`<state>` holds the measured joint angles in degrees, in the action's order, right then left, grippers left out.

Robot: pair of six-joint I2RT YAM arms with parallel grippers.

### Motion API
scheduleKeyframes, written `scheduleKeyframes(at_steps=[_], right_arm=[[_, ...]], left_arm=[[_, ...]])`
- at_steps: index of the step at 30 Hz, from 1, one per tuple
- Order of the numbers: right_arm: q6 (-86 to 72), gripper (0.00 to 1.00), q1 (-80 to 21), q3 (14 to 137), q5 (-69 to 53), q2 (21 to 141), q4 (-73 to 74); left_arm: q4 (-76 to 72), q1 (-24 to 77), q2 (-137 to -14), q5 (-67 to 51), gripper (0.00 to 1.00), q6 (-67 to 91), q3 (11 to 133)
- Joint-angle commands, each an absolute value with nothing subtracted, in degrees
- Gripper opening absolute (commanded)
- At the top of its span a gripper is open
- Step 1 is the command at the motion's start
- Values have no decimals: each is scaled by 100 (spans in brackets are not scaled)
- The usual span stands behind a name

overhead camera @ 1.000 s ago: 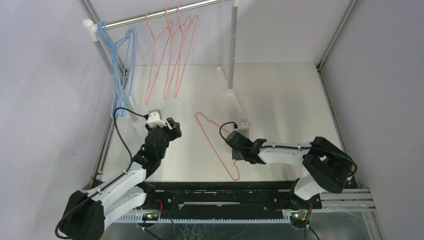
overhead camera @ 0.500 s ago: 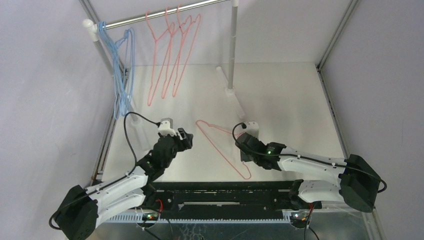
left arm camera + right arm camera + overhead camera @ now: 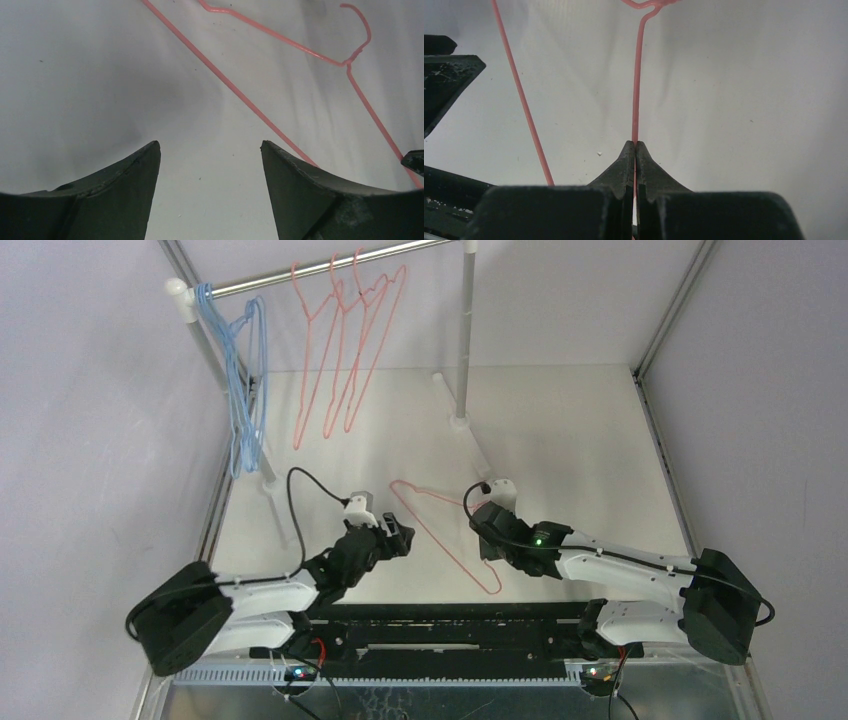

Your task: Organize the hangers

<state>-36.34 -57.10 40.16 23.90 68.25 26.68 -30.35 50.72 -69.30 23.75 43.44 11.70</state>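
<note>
Where all of it sits: one white table (image 3: 580, 440), both arm bases at its near edge.
Rail: one silver rail (image 3: 272, 276) on white posts, standing at the far left of the table.
Arms: two. The left arm (image 3: 260, 590) lies low toward table centre; the right arm (image 3: 620, 565) stretches across to meet it.
Hung stock: blue hangers (image 3: 243, 440) bunched at the rail's left end, at least three, though the wires overlap too much for a firm count. The pink hangers (image 3: 345, 310) hang just to their right, three or four, with the same trouble.
Stray: one loose hanger (image 3: 445, 538), pink, held up off the table between the two grippers, well apart from the rail.
Right tool: right gripper (image 3: 635, 145) has its fingers pressed together on the loose hanger's thin wire, on the straight run below the neck.
Left tool: left gripper (image 3: 210, 145) has its fingers spread with nothing between them, low over the table beside the hanger's long bar.
Risk, slip: a pinch on one thin wire likely lets the hanger pivot or slide while lifted.
Risk, crowding: the two grippers sit close, so a careless reach could knock fingers together or press the bar down.
Risk, snag: a swinging hook may catch hung wires.
</note>
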Motion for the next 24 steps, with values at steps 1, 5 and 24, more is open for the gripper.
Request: scheduleKeyframes(at_steps=[1, 5, 24], right_arm=[[-3555, 0, -5770, 4255, 2408, 6632, 2619], [-3538, 0, -5790, 4259, 2286, 6601, 2586], [-3410, 0, -5837, 4613, 2321, 6812, 2633]], left_arm=[[-3948, 5124, -7294, 2366, 79, 4629, 1549], [-4025, 5141, -7421, 2364, 78, 4656, 1674], [-4146, 5291, -7496, 2098, 78, 4809, 1727]])
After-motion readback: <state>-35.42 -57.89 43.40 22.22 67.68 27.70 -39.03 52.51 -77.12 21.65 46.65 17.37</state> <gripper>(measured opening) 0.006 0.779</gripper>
